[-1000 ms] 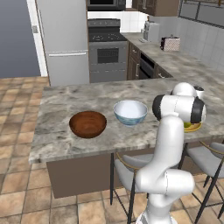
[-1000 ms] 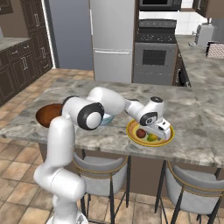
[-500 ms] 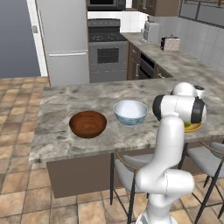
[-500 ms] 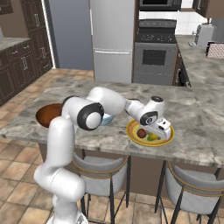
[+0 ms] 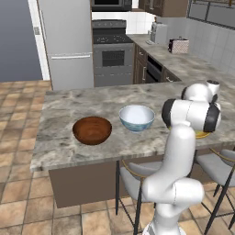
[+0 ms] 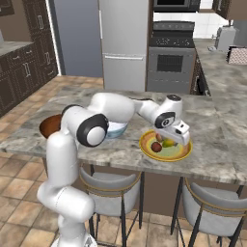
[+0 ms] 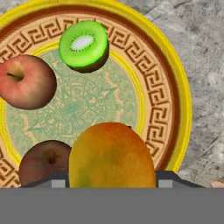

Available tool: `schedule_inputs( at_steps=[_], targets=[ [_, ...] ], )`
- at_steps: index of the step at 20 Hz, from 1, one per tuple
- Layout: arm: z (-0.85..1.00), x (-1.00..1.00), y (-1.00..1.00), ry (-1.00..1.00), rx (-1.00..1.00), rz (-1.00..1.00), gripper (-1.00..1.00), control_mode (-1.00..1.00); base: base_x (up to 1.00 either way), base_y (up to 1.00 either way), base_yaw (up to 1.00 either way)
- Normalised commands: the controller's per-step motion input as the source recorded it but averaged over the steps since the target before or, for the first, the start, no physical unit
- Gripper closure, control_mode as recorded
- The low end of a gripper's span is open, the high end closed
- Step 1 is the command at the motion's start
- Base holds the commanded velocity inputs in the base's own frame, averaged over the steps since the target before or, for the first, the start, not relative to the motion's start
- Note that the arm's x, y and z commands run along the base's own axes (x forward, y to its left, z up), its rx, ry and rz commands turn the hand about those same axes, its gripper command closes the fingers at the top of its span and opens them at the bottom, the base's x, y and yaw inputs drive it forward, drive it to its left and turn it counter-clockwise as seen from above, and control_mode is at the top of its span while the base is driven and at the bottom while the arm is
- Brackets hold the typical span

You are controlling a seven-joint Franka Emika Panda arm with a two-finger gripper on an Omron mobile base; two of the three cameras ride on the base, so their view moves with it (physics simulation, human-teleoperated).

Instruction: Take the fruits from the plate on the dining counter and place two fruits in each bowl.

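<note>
Table (image 5: 69, 137): long slab, grey-beige marbled stone, brown wood base.

Plate (image 7: 177, 83): flat, round, yellow rim, brown band with a key pattern, pale green patterned centre. It sits on the table at the robot's right end, well apart from the bowls; in the right base view the plate (image 6: 149, 147) lies just under the hand.

Fruits on the plate, count four:
- yellow-orange fruit (image 7: 111, 155), smooth, oval, largest in the hand view, right at the tool
- dark red apple (image 7: 43, 164), round, glossy, touching or just beside the yellow-orange one
- reddish-peach apple (image 7: 26, 81), round, with a stem dimple, apart from the rest
- halved kiwi (image 7: 84, 46), bright green cut face, white core, brown skin at the edge, tilted

Bowls, count two, side by side on the table:
- brown bowl (image 5: 92, 130), deep, round, dark wood grain, nothing visible inside
- white bowl (image 5: 137, 117), deep, round, glossy, pale blue sides, nothing visible inside

Tool (image 7: 111, 181): low over the near edge of the plate, two dark tips either side of the yellow-orange fruit and pressed to it, so narrowed onto that fruit. Whether the fruit is off the plate surface I cannot tell.

Two stools with grey seats stand under the table edge, one being stool (image 6: 108, 185).
</note>
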Motion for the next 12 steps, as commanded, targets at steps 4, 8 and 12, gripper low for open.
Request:
schedule_inputs(
  at_steps=[4,8,12],
  targets=[
    [0.63,-0.13,0.66,0.00,0.00,0.00,1.00,-1.00,0.00,0.00,0.00],
    [0.59,-0.03,0.85,0.00,0.00,0.00,1.00,-1.00,0.00,0.00,0.00],
    [0.37,0.00,1.00,0.00,0.00,0.00,1.00,-1.00,0.00,0.00,0.00]
  ],
)
